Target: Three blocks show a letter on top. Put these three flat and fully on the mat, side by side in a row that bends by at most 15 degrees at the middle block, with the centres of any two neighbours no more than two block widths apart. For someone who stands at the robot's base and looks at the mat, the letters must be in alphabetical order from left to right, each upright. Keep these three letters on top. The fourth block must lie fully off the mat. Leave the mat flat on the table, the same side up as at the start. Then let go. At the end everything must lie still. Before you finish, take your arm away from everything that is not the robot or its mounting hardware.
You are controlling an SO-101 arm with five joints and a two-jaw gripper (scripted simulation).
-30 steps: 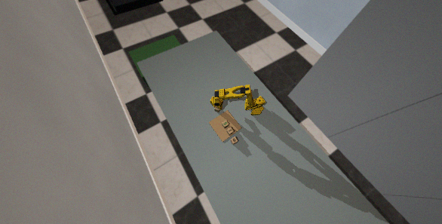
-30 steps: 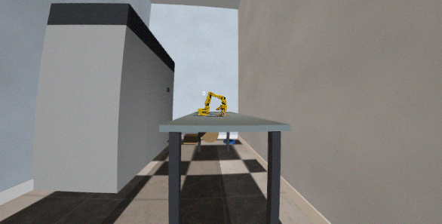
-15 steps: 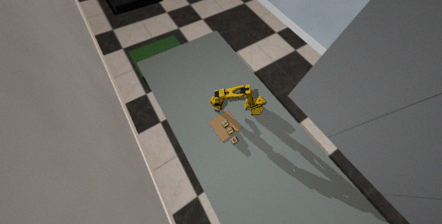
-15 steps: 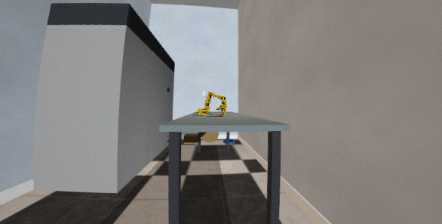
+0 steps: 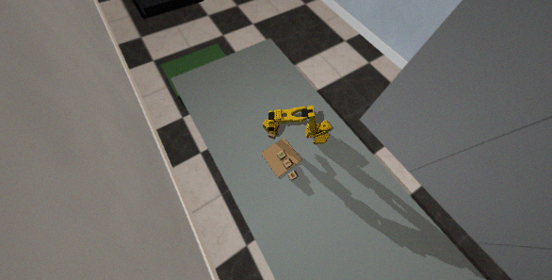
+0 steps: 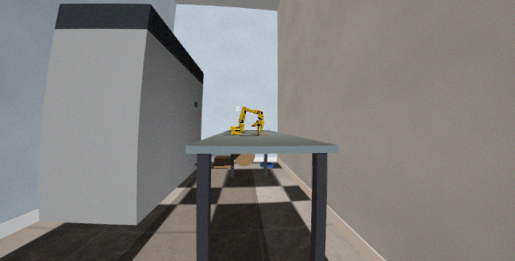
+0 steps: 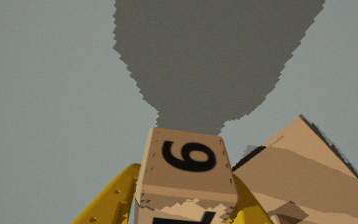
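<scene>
Wrist view shows the gripper (image 7: 181,212) clamped on a block (image 7: 186,172) whose visible face reads 9 or 6, yellow fingers pressing both its sides. The block hangs above the grey table (image 7: 41,100), with a corner of the tan mat (image 7: 301,170) just to its right. From the top view, the gripper (image 5: 272,131) sits just off the mat's (image 5: 273,157) far edge. Two blocks (image 5: 281,155) lie on the mat; another (image 5: 292,174) rests on the table beside its near corner.
</scene>
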